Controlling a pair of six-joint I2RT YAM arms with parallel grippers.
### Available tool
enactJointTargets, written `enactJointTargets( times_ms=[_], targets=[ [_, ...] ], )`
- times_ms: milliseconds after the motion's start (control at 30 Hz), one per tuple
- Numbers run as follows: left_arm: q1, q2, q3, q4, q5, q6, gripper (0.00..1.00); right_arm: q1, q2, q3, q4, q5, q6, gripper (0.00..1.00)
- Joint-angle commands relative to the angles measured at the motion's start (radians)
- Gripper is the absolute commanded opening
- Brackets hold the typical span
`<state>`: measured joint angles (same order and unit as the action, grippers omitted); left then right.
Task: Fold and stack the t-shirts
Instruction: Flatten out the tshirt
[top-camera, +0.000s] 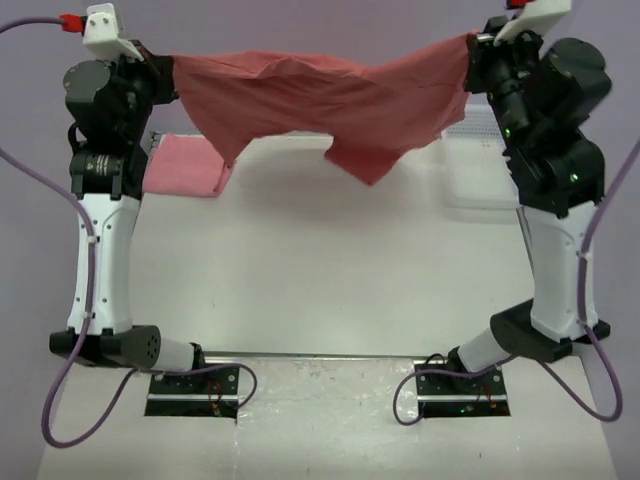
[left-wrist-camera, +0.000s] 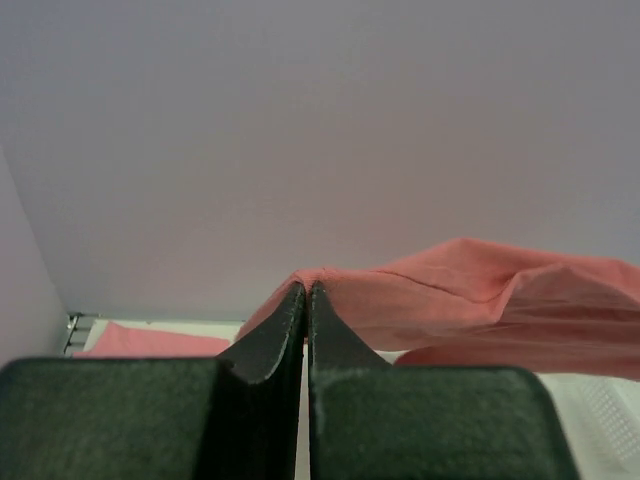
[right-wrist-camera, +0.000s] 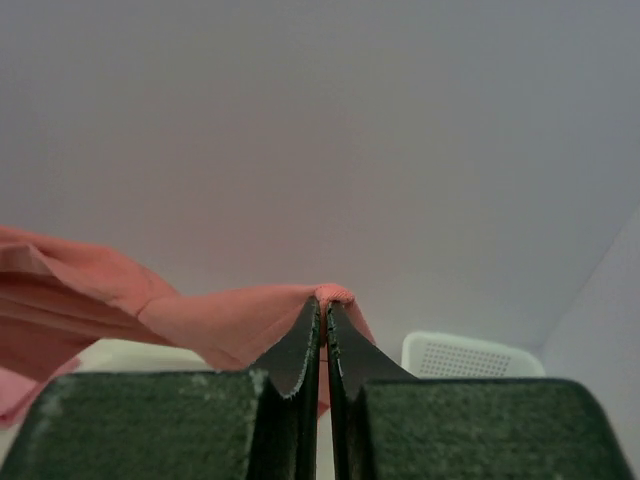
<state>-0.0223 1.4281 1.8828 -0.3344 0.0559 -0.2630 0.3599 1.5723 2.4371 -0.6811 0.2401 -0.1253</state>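
Brick-red t-shirt hangs stretched between left gripper and right gripper, each clamped tight on its edge. Pink t-shirt lies below the left gripper. White lattice basket sits below the right gripper, contents indiscernible.

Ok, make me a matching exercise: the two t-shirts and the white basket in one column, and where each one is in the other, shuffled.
1. red t-shirt
2. pink t-shirt
3. white basket

A. standing on the table, far right
B. held in the air between the left gripper and right gripper
C. lying on the table, far left

Pairs: 1-B, 2-C, 3-A
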Motion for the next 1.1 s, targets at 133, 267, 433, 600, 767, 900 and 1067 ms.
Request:
enactJointTargets(
  times_ms=[133,267,433,600,767,900,1067],
  targets=[
    [-0.001,-0.32,-0.111,-0.044,0.071,-0.024,0.0,0.27,-0.247,-0.09,0.008,0.247,-0.091,0.0],
    [-0.001,-0.449,-0.108,-0.1,0.108,-0.024,0.0,0.459,-0.327,-0.095,-0.028,0.431,-0.146,0.0],
    [-0.001,-0.518,-0.038,-0.129,0.15,-0.048,0.0,0.845,-0.39,-0.205,0.284,0.756,-0.5,0.0],
    [-0.001,-0.419,0.163,-0.163,0.131,-0.071,0.0,0.927,-0.247,-0.052,0.575,0.783,-0.806,0.0],
    [-0.001,-0.23,0.216,-0.127,0.211,-0.148,0.0,0.846,-0.143,0.066,0.635,0.654,-0.825,0.0],
    [-0.001,-0.21,0.089,-0.063,0.13,-0.098,0.0,0.629,-0.245,-0.131,0.459,0.486,-0.532,0.0],
    [-0.002,-0.132,-0.124,0.093,0.015,0.001,0.0,0.138,-0.247,-0.43,0.413,0.009,-0.07,0.0]
  ],
)
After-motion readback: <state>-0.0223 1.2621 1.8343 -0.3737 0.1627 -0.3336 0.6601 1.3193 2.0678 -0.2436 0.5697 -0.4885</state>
